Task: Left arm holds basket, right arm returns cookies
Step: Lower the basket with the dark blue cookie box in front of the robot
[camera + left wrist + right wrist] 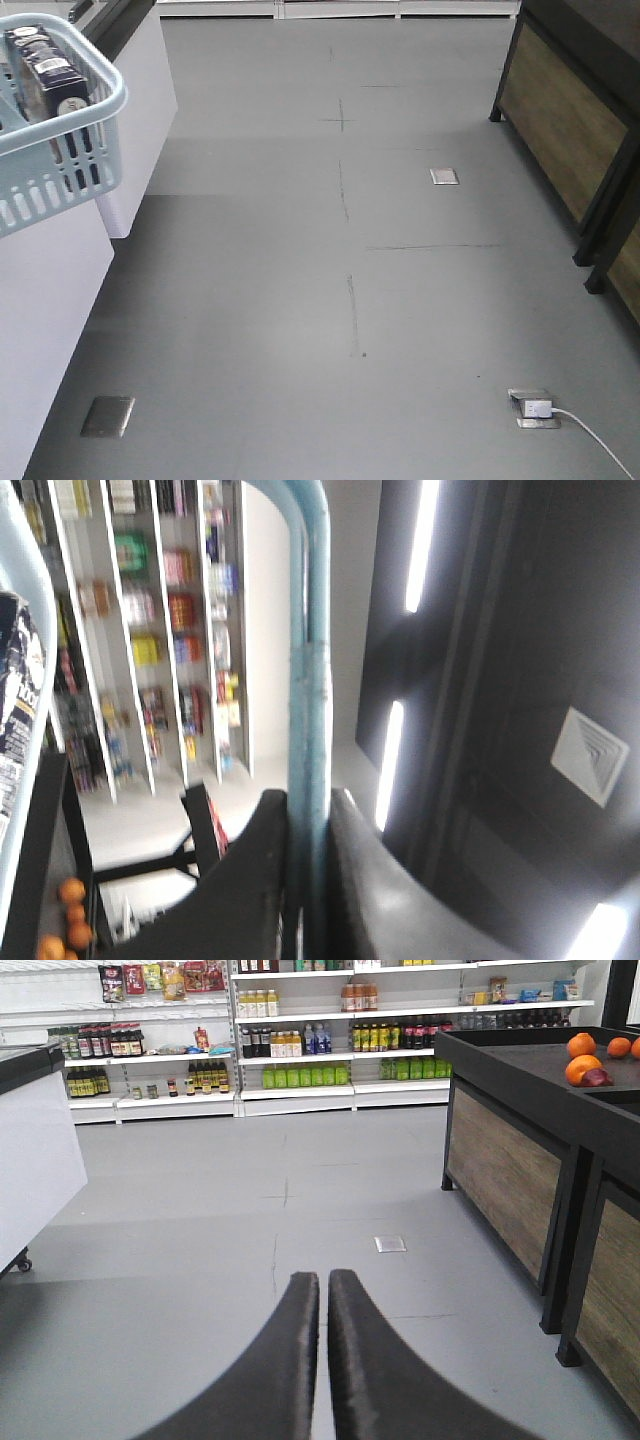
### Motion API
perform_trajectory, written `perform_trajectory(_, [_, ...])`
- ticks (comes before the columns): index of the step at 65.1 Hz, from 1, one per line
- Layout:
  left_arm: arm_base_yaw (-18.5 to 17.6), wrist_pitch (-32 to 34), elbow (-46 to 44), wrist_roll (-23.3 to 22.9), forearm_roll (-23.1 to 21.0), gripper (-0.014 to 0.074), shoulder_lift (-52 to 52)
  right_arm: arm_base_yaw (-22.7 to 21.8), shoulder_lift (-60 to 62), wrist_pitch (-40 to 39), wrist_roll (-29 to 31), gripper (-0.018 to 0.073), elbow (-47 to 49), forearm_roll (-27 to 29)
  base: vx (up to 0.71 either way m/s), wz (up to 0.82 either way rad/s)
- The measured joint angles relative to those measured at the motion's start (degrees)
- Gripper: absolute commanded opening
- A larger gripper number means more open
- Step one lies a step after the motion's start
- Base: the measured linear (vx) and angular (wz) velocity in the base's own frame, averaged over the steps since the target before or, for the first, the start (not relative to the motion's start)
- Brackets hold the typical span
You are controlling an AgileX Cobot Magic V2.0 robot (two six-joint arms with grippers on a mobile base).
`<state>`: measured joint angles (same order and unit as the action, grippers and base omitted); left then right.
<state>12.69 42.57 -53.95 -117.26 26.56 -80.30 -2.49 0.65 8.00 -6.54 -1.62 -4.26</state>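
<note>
The light blue basket (60, 150) hangs in the air at the upper left of the front view. The dark navy cookies carton (45, 70) stands inside it, leaning against the wall. In the left wrist view my left gripper (312, 810) is shut on the basket's blue hoop handle (312, 630), which rises straight up between the fingers; the cookies (18, 720) show at the left edge. My right gripper (324, 1282) points forward over the bare floor, shut with nothing between its fingers, far from the basket.
A white counter (50, 300) stands at the left under the basket. Dark wood-panelled display stands (530, 1170) with oranges (585, 1060) line the right. Stocked shelves (300, 1040) fill the far wall. Floor sockets (530, 408) with a white cable lie on the grey floor.
</note>
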Motion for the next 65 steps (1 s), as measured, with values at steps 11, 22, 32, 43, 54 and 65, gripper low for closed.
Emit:
perform_trajectory(11, [-5.04, 1.65, 0.00, -0.81, 0.61, -0.0004, 0.00, 0.00, 0.00, 0.00, 0.00, -0.0010, 0.00, 0.00, 0.00, 0.00])
perform_trajectory(22, [-8.86, 0.94, 0.00, -1.06, 0.83, -0.0004, 1.38, 0.00, 0.00, 0.00, 0.00, -0.0010, 0.00, 0.00, 0.00, 0.00])
perform_trajectory(32, [-11.63, 0.79, 0.00, -1.11, 0.96, -0.0004, 3.41, 0.00, 0.00, 0.00, 0.00, -0.0010, 0.00, 0.00, 0.00, 0.00])
perform_trajectory(43, [-14.69, 0.76, 0.95, -1.11, 0.89, -0.0004, 5.39, 0.00, 0.00, 0.00, 0.00, -0.0010, 0.00, 0.00, 0.00, 0.00])
perform_trajectory(54, [-17.77, 0.86, 6.44, -1.11, -1.03, -0.0003, 8.05, 0.00, 0.00, 0.00, 0.00, -0.0010, 0.00, 0.00, 0.00, 0.00])
perform_trajectory(65, [-20.99, 0.80, 13.55, -0.82, -3.65, -0.0003, 10.32, 0.00, 0.00, 0.00, 0.00, -0.0010, 0.00, 0.00, 0.00, 0.00])
